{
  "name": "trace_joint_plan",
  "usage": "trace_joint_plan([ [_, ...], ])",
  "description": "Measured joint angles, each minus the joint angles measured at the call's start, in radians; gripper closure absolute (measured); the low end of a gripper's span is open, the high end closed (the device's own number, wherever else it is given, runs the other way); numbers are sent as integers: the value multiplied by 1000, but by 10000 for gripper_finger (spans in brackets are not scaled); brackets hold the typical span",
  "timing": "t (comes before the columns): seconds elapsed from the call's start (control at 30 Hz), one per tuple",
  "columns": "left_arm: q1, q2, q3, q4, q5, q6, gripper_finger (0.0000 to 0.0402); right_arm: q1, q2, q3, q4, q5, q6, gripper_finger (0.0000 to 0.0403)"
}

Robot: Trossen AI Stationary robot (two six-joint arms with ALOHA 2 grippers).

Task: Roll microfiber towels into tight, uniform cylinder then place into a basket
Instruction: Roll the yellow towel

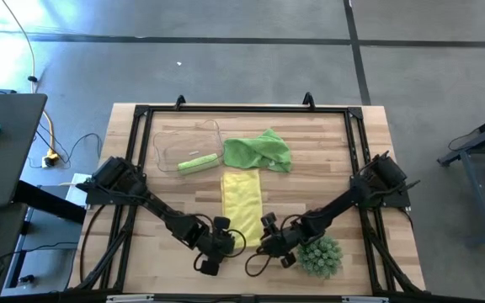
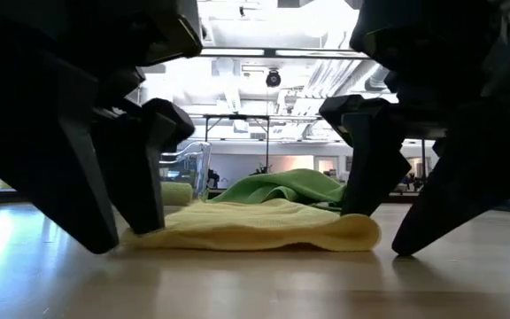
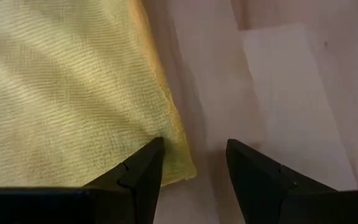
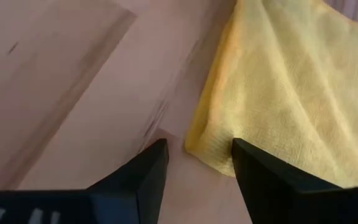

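Note:
A yellow microfiber towel (image 1: 242, 195) lies on the table as a long narrow strip with its short end toward the near edge. My left gripper (image 1: 226, 238) is open at the strip's near left corner (image 3: 182, 168), one finger over the cloth and one over bare wood. My right gripper (image 1: 268, 238) is open at the near right corner (image 4: 197, 146), standing the same way. Behind the strip a lime green towel (image 1: 259, 151) lies crumpled. A rolled green towel (image 1: 198, 162) lies in the clear basket (image 1: 168, 139) at the far left. My left gripper slants down from the left side, its fingers astride the yellow towel's near left corner (image 3: 182, 168); I cannot tell whether they touch the cloth. My right gripper slants down from the right side astride the near right corner (image 4: 197, 146); whether it touches also cannot be told.
A spiky green ball-shaped plant (image 1: 320, 255) stands just right of my right gripper near the table's front edge. A black frame (image 1: 242, 109) runs around the table's edges. Bare wood lies at the left and right of the yellow strip.

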Motion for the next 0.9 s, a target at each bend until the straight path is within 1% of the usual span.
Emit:
trace_joint_plan([
  [0.13, -3, -1, -1, 3, -5, -6, 234, -7, 2, 0, 2, -7, 62, 244],
  [0.3, -16, -19, 18, -7, -56, -6, 234, -11, 3, 0, 4, -13, 109, 276],
  [0.47, -23, -27, 48, -17, -51, -5, 234, -15, 4, 0, 4, -13, 140, 328],
  [0.57, -33, -39, 83, -51, -54, 26, 233, -29, 5, 0, 2, -29, 165, 362],
  [0.67, -47, -49, 123, -166, -81, 36, 233, -48, -2, -1, 6, -76, 199, 393],
  [0.73, -60, -50, 154, -227, -120, 37, 234, -61, -16, -4, -1, -112, 231, 398],
  [0.83, -81, -52, 184, -305, -186, 38, 234, -91, -31, -5, 9, -161, 304, 394],
  [0.9, -94, -52, 186, -325, -218, 27, 234, -117, -42, -4, 39, -196, 347, 395],
])
